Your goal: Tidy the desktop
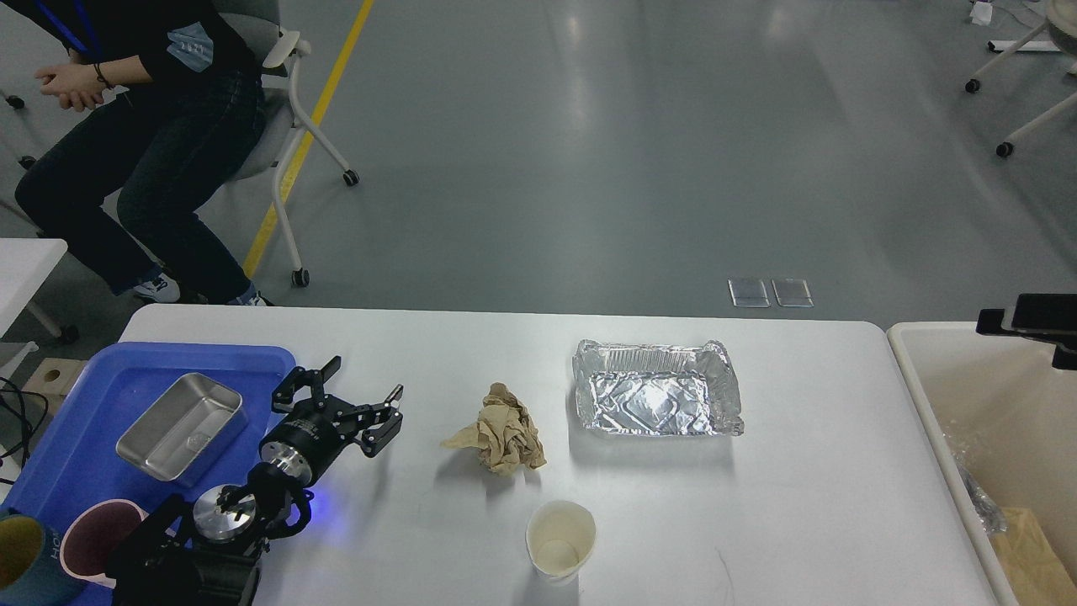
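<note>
Our left hand point(358, 389) hangs low over the white worktop point(808, 497), just right of the blue tray point(76, 459), its two fingers spread apart and holding nothing, pointing up and away toward the far edge. Its arm rises from the lower left corner, crossing the tray's near right side. Our right hand point(1031, 324) shows only as a dark piece at the right edge above the cream bin point(930, 404); we cannot tell whether it is parted or closed. On the worktop lie a crumpled brown paper point(503, 439), a foil tray point(656, 399) and a paper cup point(561, 539), each apart from the others. A steel pan point(181, 425) sits in the blue tray.
</note>
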Controlling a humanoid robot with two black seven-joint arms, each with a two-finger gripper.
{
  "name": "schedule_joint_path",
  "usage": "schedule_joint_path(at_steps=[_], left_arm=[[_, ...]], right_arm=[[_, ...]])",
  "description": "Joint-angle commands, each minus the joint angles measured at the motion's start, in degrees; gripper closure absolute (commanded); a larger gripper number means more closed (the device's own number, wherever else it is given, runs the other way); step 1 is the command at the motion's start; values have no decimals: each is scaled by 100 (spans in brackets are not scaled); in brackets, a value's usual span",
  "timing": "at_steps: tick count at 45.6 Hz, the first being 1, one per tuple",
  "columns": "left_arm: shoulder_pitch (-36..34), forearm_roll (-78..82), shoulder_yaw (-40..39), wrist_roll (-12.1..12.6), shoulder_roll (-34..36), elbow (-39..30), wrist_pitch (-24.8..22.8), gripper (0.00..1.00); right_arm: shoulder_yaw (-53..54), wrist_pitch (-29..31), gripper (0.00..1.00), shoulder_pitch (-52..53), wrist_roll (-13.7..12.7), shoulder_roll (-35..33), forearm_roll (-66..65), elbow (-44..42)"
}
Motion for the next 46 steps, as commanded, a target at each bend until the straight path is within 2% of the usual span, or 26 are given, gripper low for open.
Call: schedule_joint_path(at_steps=[1,21,33,41,46], left_arm=[[55,-14,-15,-32,102,0,-54,0],[-50,-14,-51,-32,84,-53,-63,0],[-173,-14,-15,-41,23,-62,-54,0],[-340,-14,-7,-49,-4,-62,-54,0],[-332,-14,-7,-49,-30,-53,-54,0]], right_arm=[[11,0,0,-9,0,156,-7,-9],[37,0,0,0,0,253,-7,-184],[582,0,0,263,-8,1378,72,-826],[600,0,0,123,-17,1369,55,-835],[556,0,0,-123,-79,1063,55,-817]])
